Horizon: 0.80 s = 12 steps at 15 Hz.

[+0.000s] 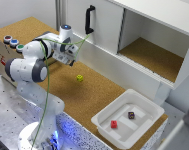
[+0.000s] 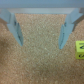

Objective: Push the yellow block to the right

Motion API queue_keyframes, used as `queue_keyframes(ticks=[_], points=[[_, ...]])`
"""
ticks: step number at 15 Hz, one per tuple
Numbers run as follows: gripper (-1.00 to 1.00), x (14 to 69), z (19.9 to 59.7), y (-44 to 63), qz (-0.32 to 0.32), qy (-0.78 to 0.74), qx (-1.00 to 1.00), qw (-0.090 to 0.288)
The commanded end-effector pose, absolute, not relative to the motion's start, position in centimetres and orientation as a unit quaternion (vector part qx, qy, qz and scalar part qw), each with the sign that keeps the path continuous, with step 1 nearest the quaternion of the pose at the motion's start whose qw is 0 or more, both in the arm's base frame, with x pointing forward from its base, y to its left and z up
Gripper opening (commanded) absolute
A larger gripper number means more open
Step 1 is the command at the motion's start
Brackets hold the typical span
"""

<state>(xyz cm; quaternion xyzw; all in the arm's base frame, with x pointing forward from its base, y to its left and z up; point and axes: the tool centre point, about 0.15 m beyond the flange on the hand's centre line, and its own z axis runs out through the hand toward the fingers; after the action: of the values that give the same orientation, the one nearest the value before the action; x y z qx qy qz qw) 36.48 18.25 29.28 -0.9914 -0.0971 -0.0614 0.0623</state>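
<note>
While the gripper (image 2: 41, 31) is hanging above the cork-topped table (image 1: 101, 92), its two pale blue fingers (image 2: 15, 30) are standing well apart with nothing between them. In the wrist view the gap is showing only bare cork, and the yellow block (image 2: 79, 48) is sitting outside the fingers, just beyond one of them, near the edge of the picture. In the exterior view the gripper is appearing as a dark shape at the end of the white arm (image 1: 46, 47), and the yellow block is lying alone on the cork, toward the exterior view's right of the gripper and lower in the picture, apart from it.

Judging by its look, the block is going to handle as a very light, stiff little cube, far smaller than the gripper. It is likely to slide at a gentle touch, though the rough cork may be catching its lower edge, so it could tip or spin if struck high or off-centre. No grasp is being called for: a flat finger face should be meeting one side face low and squarely.

Further out, a white tray (image 1: 105, 120) is holding a small red cube (image 1: 114, 124) and a small dark cube (image 1: 131, 115), well away from the block.
</note>
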Motion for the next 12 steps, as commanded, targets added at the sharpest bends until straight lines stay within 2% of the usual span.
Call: queue_keyframes(ticks=[1,12], points=[[-1.00,37.8,24.9,15.9,-0.059,-0.108,-0.987,0.104],[-1.00,40.8,20.4,12.2,-0.042,-0.144,-0.983,0.109]])
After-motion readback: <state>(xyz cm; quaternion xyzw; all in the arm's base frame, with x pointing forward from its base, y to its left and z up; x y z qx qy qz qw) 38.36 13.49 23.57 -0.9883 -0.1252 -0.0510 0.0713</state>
